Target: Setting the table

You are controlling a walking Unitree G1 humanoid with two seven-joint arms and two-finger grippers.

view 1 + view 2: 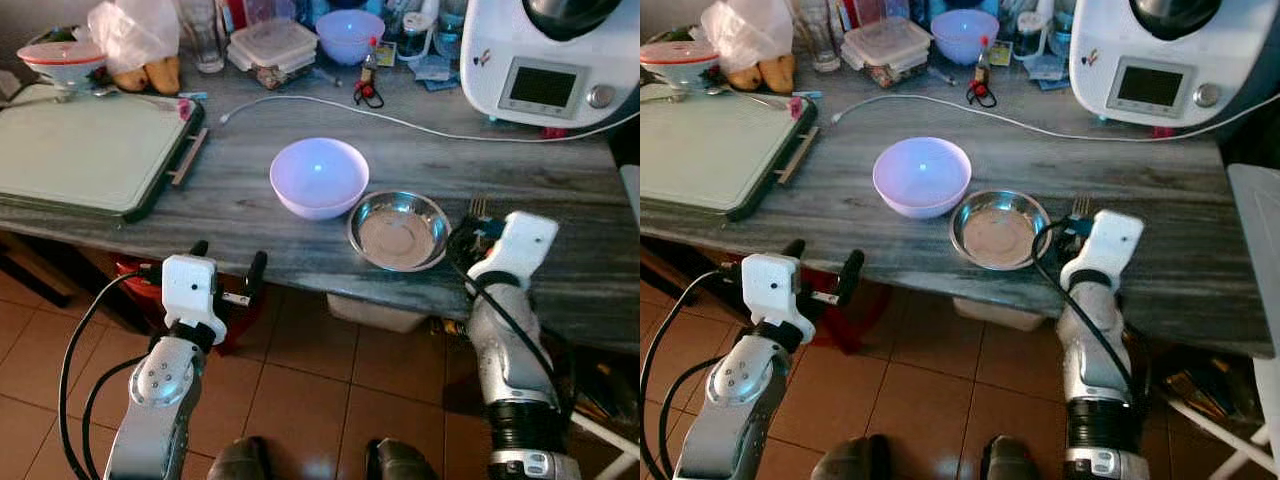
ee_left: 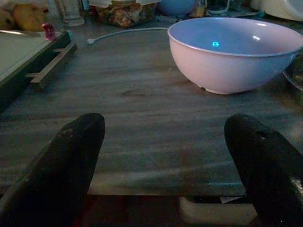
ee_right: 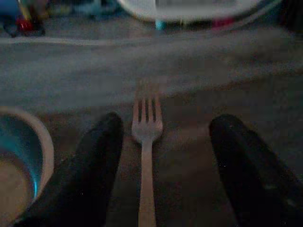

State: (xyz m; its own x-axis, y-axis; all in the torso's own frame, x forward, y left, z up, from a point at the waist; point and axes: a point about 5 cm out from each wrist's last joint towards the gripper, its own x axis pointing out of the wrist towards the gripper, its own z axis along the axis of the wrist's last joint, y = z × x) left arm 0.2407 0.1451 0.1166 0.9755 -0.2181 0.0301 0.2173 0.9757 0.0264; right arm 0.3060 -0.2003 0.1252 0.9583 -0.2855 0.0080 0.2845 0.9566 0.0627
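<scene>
Fork: we see a silver metal fork lying flat on the grey marbled table, tines pointing away from the robot, just to the right of the steel bowl; that is where a fork belongs in a place setting.
Right claw: our right claw sits low over the table edge with its two black fingers spread either side of the fork handle, released and not touching it; we judge it is either lining up a grasp or has just set the fork down.
Steel bowl: a shallow round stainless-steel bowl stands near the front edge, empty.
Lilac bowl: a round pale-lilac plastic bowl stands just beside the steel one, touching or nearly so.
Left claw: our left claw hovers before the table edge, fingers apart and empty, facing the lilac bowl, apparently waiting.
Background: a green cutting board and a white kitchen machine sit well apart from the setting.
</scene>
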